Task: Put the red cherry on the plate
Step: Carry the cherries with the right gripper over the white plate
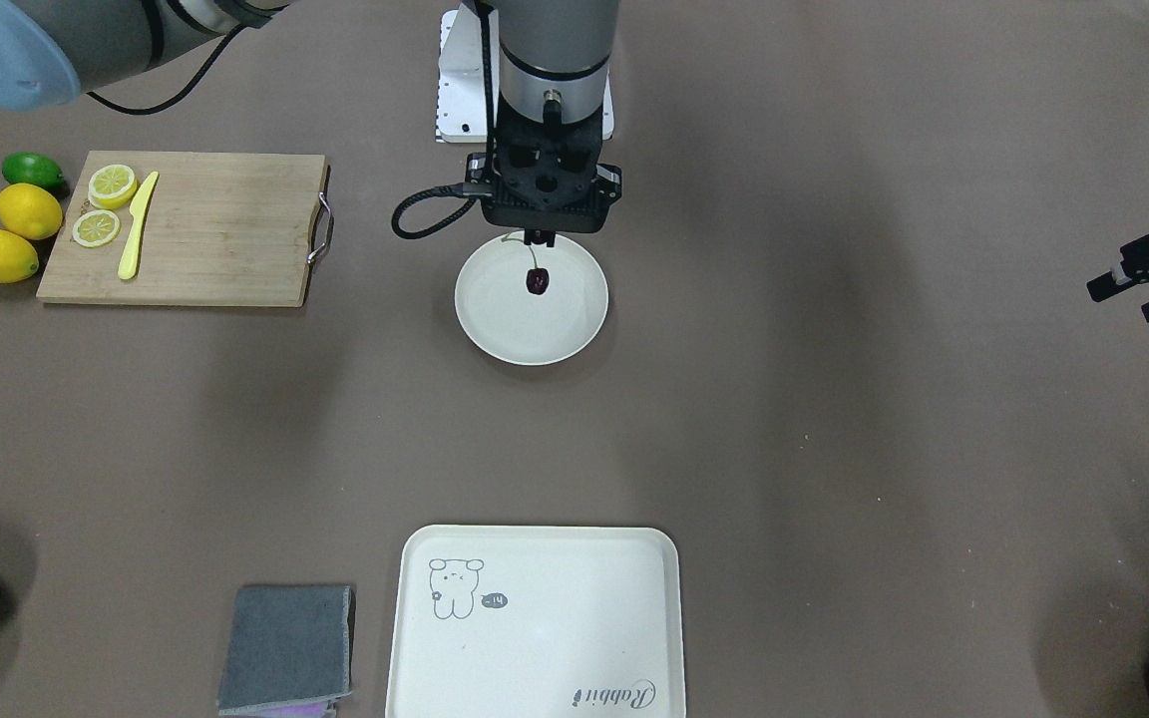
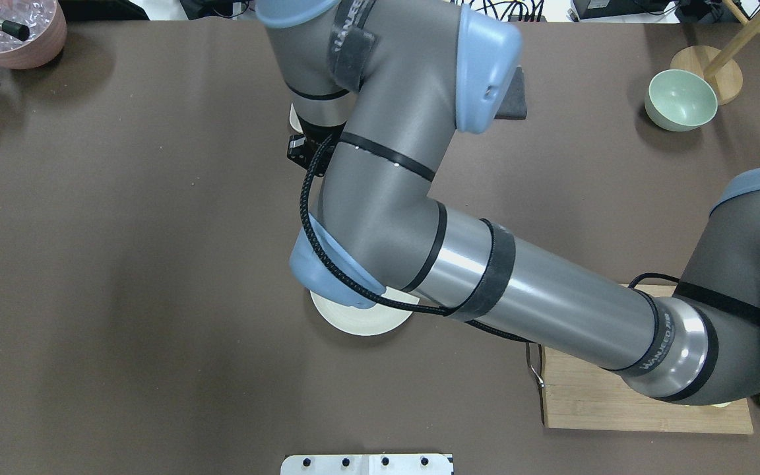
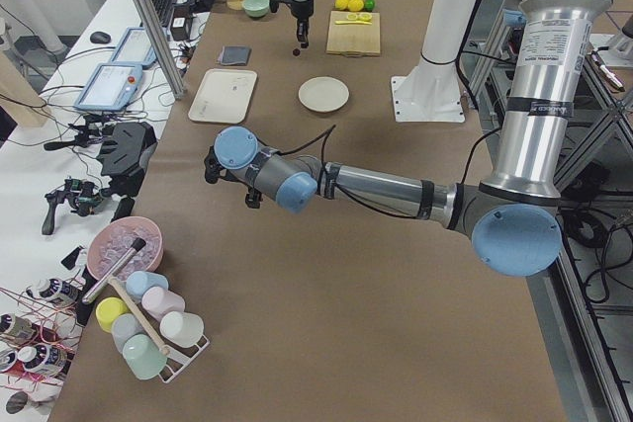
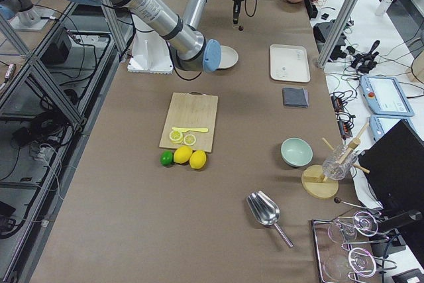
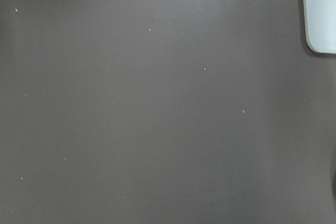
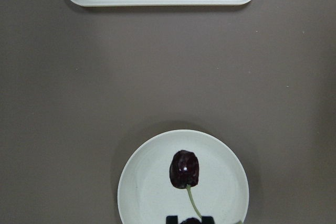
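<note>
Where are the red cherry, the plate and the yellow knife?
red cherry [image 1: 537,282], front-facing view, the dark fruit's middle.
plate [image 1: 535,337], front-facing view, its bare floor.
yellow knife [image 1: 137,224], front-facing view, its middle.

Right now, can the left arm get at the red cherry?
Probably not: the right gripper holds the red cherry by one fruit of the joined pair over the plate, covering it, and the left gripper is far off.

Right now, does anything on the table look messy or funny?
Nothing is spilled or broken. One funny thing: the red cherry dangles by its stem from its twin in the right claw, up in the air over the plate, not lying on it.
</note>
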Robot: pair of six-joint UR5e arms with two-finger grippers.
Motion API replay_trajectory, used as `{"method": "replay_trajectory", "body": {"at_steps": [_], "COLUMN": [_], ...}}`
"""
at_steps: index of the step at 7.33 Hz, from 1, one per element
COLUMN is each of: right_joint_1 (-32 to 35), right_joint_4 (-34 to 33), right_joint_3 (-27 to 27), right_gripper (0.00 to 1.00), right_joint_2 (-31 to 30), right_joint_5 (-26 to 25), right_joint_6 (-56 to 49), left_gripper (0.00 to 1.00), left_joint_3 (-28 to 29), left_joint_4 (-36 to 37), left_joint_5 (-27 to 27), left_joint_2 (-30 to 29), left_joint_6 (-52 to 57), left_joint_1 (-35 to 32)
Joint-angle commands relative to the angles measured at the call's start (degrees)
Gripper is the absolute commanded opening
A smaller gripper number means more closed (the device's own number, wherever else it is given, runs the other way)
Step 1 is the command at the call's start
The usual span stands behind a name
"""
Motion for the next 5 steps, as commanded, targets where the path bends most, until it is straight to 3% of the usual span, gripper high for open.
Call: {"method": "replay_trajectory", "body": {"at_steps": [1, 5], "right_joint_1": [-3.22, -8.15], "right_joint_4": [7.62, 13.2], "right_joint_3": [-3.25, -2.64], "right_gripper": [0.0, 0.0], "right_joint_2": [-3.03, -10.25], "right_joint_5": [-3.43, -8.27], "right_joint_6": [3.48, 7.8], "left_gripper": [0.98, 0.98], "left_joint_3": [-0.06, 0.11], "left_joint_4": [0.64, 2.92], "left_joint_5": [0.0, 0.35], "left_joint_2": [-0.26, -2.55], "left_joint_6": [-0.22, -0.22], "left_joint_1": [0.04, 0.21]}}
